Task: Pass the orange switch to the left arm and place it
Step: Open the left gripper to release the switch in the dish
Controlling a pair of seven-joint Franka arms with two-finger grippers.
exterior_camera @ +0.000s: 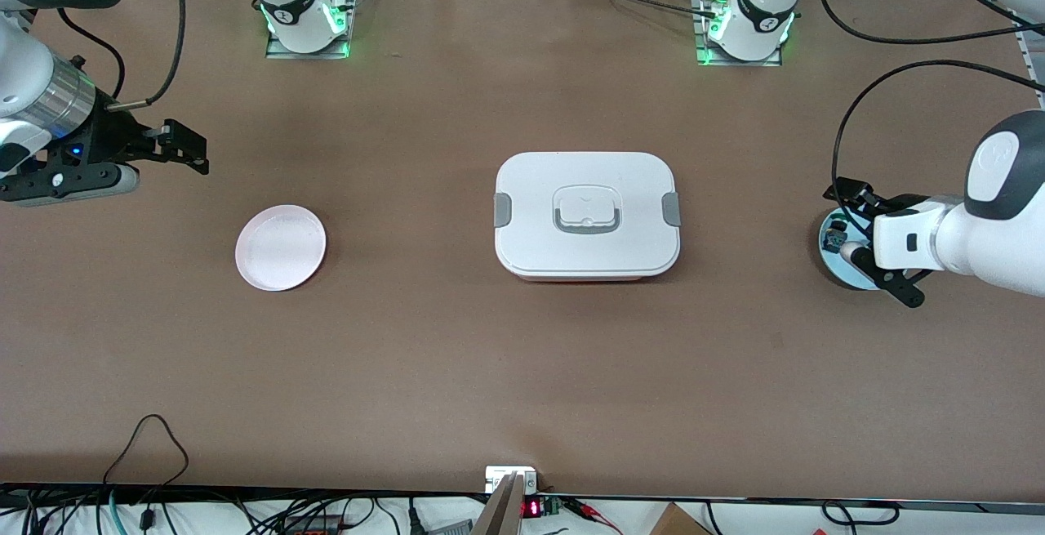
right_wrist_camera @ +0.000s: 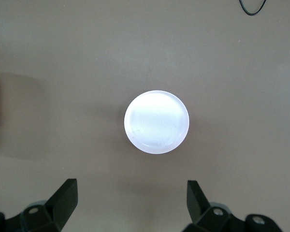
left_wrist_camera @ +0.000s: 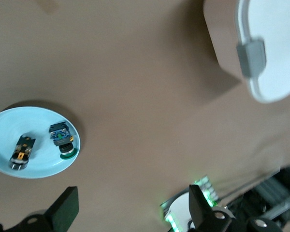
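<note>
The orange switch [left_wrist_camera: 20, 153] lies in a pale blue plate [left_wrist_camera: 31, 164] beside a similar switch with green accents [left_wrist_camera: 63, 140]. My left gripper [left_wrist_camera: 133, 209] is open and empty, up over the table beside that plate; in the front view it [exterior_camera: 880, 243] hangs over the blue plate [exterior_camera: 829, 251] and hides the orange switch. The white box [exterior_camera: 586, 214] sits mid-table, its corner showing in the left wrist view [left_wrist_camera: 266, 43]. My right gripper [right_wrist_camera: 130, 203] is open and empty, up near the pink plate [right_wrist_camera: 156, 122], at the right arm's end of the table [exterior_camera: 184, 149].
The pink plate [exterior_camera: 280, 247] holds nothing. The green-accent switch [exterior_camera: 834, 235] shows in the front view on the blue plate. Cables lie along the table edge nearest the front camera [exterior_camera: 147, 437]. The arm bases [exterior_camera: 306, 16] stand at the edge farthest from it.
</note>
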